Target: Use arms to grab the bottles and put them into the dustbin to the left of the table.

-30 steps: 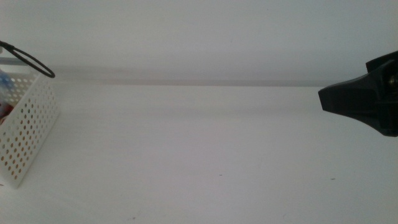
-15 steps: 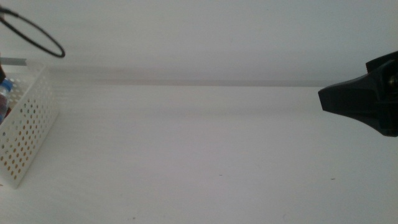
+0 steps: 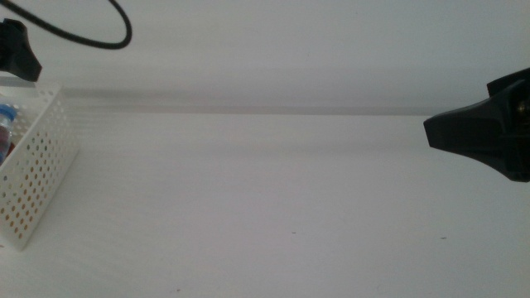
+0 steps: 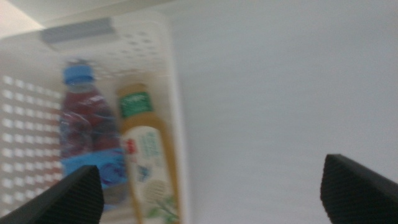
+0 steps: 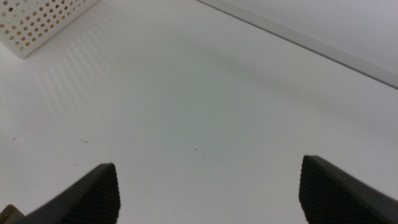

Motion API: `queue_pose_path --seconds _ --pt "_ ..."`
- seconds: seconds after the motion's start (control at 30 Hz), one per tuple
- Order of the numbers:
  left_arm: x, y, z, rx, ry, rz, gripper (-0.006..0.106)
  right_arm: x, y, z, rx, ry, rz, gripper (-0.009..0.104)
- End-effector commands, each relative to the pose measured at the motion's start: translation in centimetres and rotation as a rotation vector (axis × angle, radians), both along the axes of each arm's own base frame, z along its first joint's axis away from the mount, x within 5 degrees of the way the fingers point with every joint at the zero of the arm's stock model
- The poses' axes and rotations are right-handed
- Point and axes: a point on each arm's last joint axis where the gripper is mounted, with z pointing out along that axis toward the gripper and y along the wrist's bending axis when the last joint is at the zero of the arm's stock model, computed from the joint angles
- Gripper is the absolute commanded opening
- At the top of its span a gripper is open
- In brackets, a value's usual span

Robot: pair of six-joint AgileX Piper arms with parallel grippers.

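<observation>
The white perforated dustbin stands at the table's left edge. In the left wrist view it holds the clear bottle with the blue cap and the amber tea bottle, lying side by side. Red shows behind the clear bottle; the can itself is not clear. My left gripper is open and empty above the bin's right wall; a dark part of it shows above the bin. My right gripper is open and empty at the right, above the bare table.
The left arm's black cable loops over the table's back left. The table's far edge runs across the back. The bin's corner shows in the right wrist view.
The left arm's cable loop has swung up and to the right, and a dark part of the left gripper has come into view above the bin. The right gripper has not moved.
</observation>
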Motion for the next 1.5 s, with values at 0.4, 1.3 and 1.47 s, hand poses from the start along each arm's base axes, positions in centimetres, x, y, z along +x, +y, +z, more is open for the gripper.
queue_pose_path --seconds 0.4,1.3,1.47 --pt "-9.8 -3.5 5.6 -0.111 -0.183 0.075 0.094 -0.1 -0.1 0.3 -0.002 -0.019 0.006 0.077" --pt "-13.3 -4.9 4.9 -0.012 -0.621 0.056 0.094 -0.1 -0.1 0.3 -0.003 -0.019 0.006 0.077" --pt "-14.4 -4.7 3.1 0.069 -0.645 0.048 0.094 0.3 -0.4 -1.2 -0.018 -0.047 -0.015 0.077"
